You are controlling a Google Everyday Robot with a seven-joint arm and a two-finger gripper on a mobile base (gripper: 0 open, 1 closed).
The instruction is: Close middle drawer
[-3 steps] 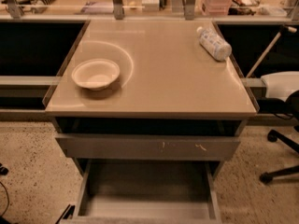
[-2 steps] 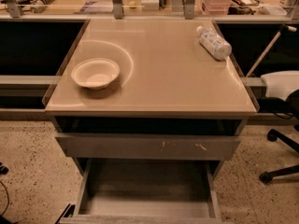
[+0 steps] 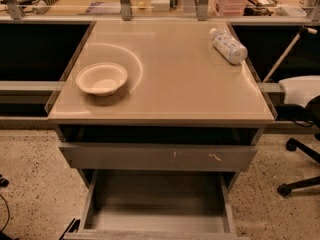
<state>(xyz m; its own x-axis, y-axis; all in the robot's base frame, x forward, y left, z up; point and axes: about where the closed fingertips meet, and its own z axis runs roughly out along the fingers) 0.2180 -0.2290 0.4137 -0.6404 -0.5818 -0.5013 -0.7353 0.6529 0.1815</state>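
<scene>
The middle drawer (image 3: 157, 204) is pulled far out at the bottom of the view. Its box-like grey interior is open to view and looks empty. Its front panel (image 3: 155, 235) runs along the bottom edge of the frame. Above it sits the taller grey drawer front with pale scratch marks (image 3: 160, 156), under the cabinet's beige top (image 3: 170, 84). The gripper and arm are not in view.
A white bowl (image 3: 101, 78) sits on the left of the top. A plastic bottle (image 3: 228, 45) lies at its back right. An office chair (image 3: 302, 134) stands to the right on the speckled floor. Black cables (image 3: 4, 204) lie at the lower left. Cluttered benches run behind.
</scene>
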